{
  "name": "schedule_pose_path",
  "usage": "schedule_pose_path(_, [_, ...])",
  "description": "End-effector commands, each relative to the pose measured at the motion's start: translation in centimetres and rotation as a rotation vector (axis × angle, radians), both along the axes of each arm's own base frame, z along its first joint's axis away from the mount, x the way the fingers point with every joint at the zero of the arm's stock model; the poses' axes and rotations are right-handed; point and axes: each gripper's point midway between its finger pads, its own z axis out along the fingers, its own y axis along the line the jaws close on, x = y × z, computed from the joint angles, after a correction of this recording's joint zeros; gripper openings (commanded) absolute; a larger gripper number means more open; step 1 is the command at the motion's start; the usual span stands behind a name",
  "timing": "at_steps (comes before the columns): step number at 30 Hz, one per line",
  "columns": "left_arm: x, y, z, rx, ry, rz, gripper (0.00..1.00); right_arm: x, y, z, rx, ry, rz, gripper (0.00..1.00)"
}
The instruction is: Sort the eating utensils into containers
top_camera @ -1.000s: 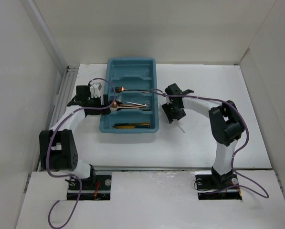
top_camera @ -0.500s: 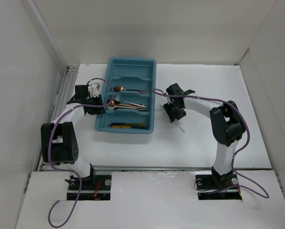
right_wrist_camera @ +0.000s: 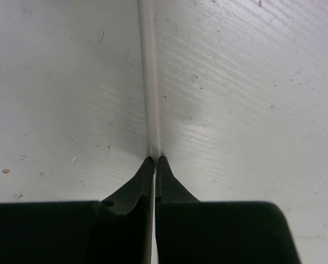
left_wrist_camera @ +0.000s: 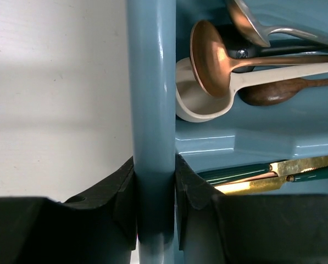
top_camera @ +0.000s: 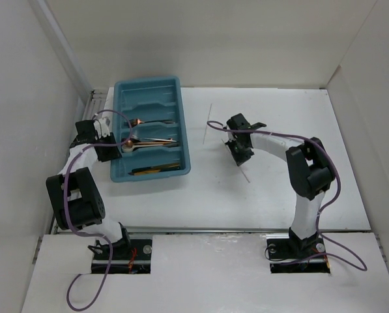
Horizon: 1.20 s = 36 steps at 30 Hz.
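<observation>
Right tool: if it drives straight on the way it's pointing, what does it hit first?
The table, probably almost at once: the right tool, shut on a thin white chopstick, points down at bare tabletop. Depth is hard to judge.

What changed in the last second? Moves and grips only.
Left claw shut on the tray rim and dragged it left. Right claw shut on the white chopstick lying on the table. Unchanged: utensils in their slots, right claw's place.
</observation>
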Motion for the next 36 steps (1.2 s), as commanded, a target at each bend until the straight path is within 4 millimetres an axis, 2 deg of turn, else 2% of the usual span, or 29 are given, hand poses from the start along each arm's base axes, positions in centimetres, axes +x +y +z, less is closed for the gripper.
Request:
schedule_pose_path(1, [1.1, 0.7, 2.2, 0.074, -0.085, -0.042, 0.00, 0.0, 0.0, -2.1, -0.019, 0.013, -0.013, 0.00])
schedule_pose_path(3, [1.1, 1.2, 1.8, 0.112, -0.076, -0.063, 0.00, -0.5, 0.0, -2.6, -0.012, 0.028, -0.009, 0.00])
schedule_pose_path(4, [1.0, 1.2, 1.5, 0.114, -0.067, -0.070, 0.02, 0.1, 0.3, -1.5, 0.010, -0.013, -0.009, 0.00])
schedule_pose_path(7, [1.5, 2.0, 1.7, 0.161, -0.071, -0.090, 0.13, 0.7, 1.5, 0.1, 0.085, -0.063, 0.008, 0.00])
schedule_pose_path(8, [1.8, 2.1, 1.5, 0.167, -0.068, -0.100, 0.13, 0.9, 1.9, 1.4, 0.117, -0.096, 0.014, 0.00])
schedule_pose_path(9, [1.7, 2.1, 1.0, 0.170, -0.057, -0.111, 0.10, 1.2, 2.4, 2.3, 0.144, -0.122, 0.020, 0.00])
schedule_pose_path(10, [2.2, 2.3, 1.5, 0.186, -0.078, -0.121, 0.03, 1.6, 3.0, 3.1, 0.178, -0.147, 0.030, 0.00])
schedule_pose_path(11, [2.4, 2.5, 0.8, 0.194, -0.070, -0.137, 0.00, 1.8, 3.1, 4.2, 0.191, -0.173, 0.031, 0.00])
schedule_pose_path(12, [3.1, 2.8, 1.4, 0.227, -0.088, -0.171, 0.00, 2.0, 3.5, 4.8, 0.216, -0.186, 0.028, 0.00])
schedule_pose_path(17, [5.2, 3.2, 1.3, 0.354, -0.107, -0.330, 0.00, 2.5, 4.1, 6.0, 0.255, -0.226, 0.039, 0.00])
schedule_pose_path(18, [5.4, 3.3, 0.7, 0.360, -0.096, -0.347, 0.00, 2.5, 4.1, 6.0, 0.255, -0.226, 0.039, 0.00])
schedule_pose_path(22, [6.4, 2.5, 0.8, 0.313, -0.079, -0.336, 0.00, 2.5, 4.3, 6.0, 0.262, -0.222, 0.044, 0.00])
schedule_pose_path(23, [6.2, 2.4, 0.3, 0.297, -0.059, -0.328, 0.06, 2.6, 4.4, 6.1, 0.266, -0.230, 0.044, 0.00])
schedule_pose_path(24, [6.2, 2.3, 0.3, 0.285, -0.057, -0.312, 0.23, 2.6, 4.4, 6.5, 0.272, -0.243, 0.045, 0.00])
schedule_pose_path(25, [6.4, 2.4, 1.0, 0.294, -0.079, -0.309, 0.31, 2.6, 4.4, 6.9, 0.280, -0.249, 0.038, 0.00])
schedule_pose_path(27, [5.6, 2.6, 0.7, 0.281, -0.076, -0.280, 0.44, 2.6, 4.6, 8.2, 0.306, -0.282, 0.045, 0.00])
schedule_pose_path(28, [5.9, 2.6, 1.3, 0.289, -0.095, -0.277, 0.52, 2.7, 4.9, 9.1, 0.329, -0.302, 0.054, 0.00])
schedule_pose_path(30, [5.4, 3.0, 2.4, 0.266, -0.119, -0.240, 0.54, 2.9, 5.2, 10.9, 0.357, -0.348, 0.072, 0.00])
schedule_pose_path(31, [5.5, 2.7, 2.8, 0.256, -0.135, -0.249, 0.54, 3.1, 5.3, 11.5, 0.366, -0.367, 0.074, 0.00])
schedule_pose_path(32, [5.2, 3.0, 2.9, 0.246, -0.128, -0.230, 0.39, 3.0, 5.4, 11.9, 0.378, -0.371, 0.080, 0.00])
schedule_pose_path(33, [5.2, 2.9, 3.4, 0.237, -0.136, -0.212, 0.29, 3.2, 5.5, 12.9, 0.389, -0.393, 0.082, 0.00])
schedule_pose_path(36, [4.3, 2.4, 2.6, 0.191, -0.093, -0.177, 0.00, 3.4, 6.1, 13.9, 0.401, -0.412, 0.093, 0.00])
